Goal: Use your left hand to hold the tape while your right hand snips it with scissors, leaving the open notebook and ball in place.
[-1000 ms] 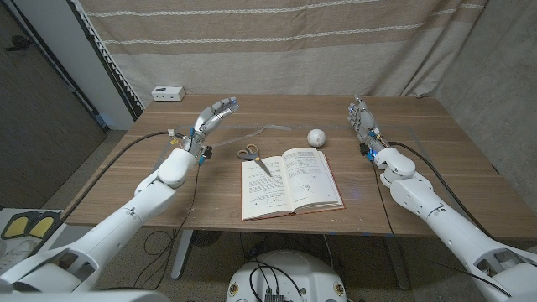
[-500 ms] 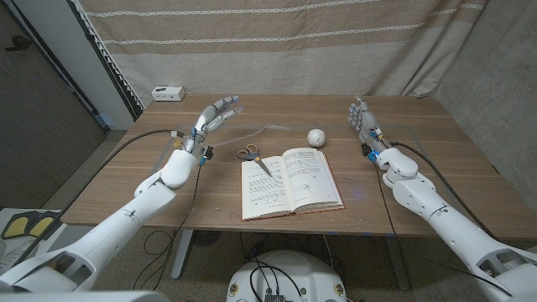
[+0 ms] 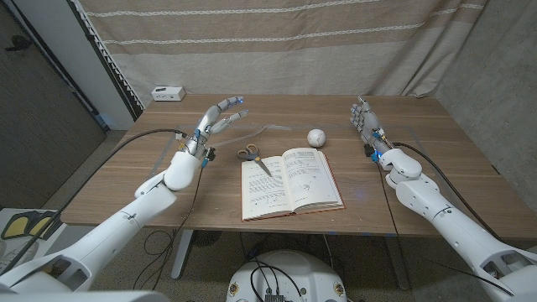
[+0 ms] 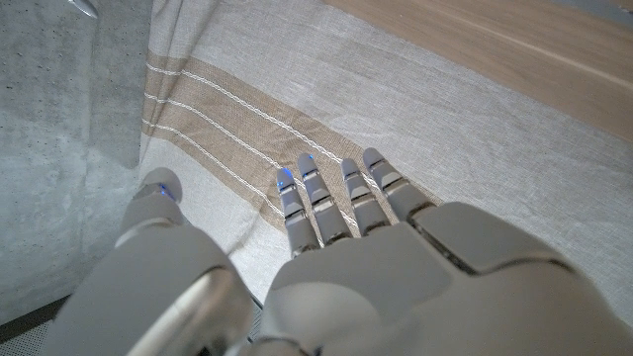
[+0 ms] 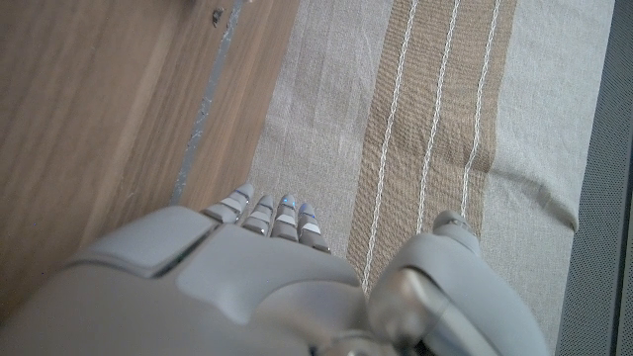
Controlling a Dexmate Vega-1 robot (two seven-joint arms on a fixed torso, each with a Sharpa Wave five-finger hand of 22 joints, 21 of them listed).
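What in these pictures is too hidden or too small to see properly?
- Tape: head view, a faint clear strip on the wood; its ends are too thin to trace.
- Notebook print: head view, too small to read.
- Scissors: head view, blade tips lie on the page; open or closed is unclear.
- White box: head view, too small to identify.

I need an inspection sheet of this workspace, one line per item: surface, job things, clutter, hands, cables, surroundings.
Surface: wooden table, bare wood between the things.
Job things: scissors lie with the blades on the open notebook; clear tape strip lies behind them; white ball sits behind the notebook.
Clutter: small white box at the far left corner.
Hands: left hand raised, fingers apart, holding nothing; right hand upright, fingers apart, holding nothing.
Cables: black cable along the left arm, another by the right arm.
Surroundings: striped curtain behind the table.
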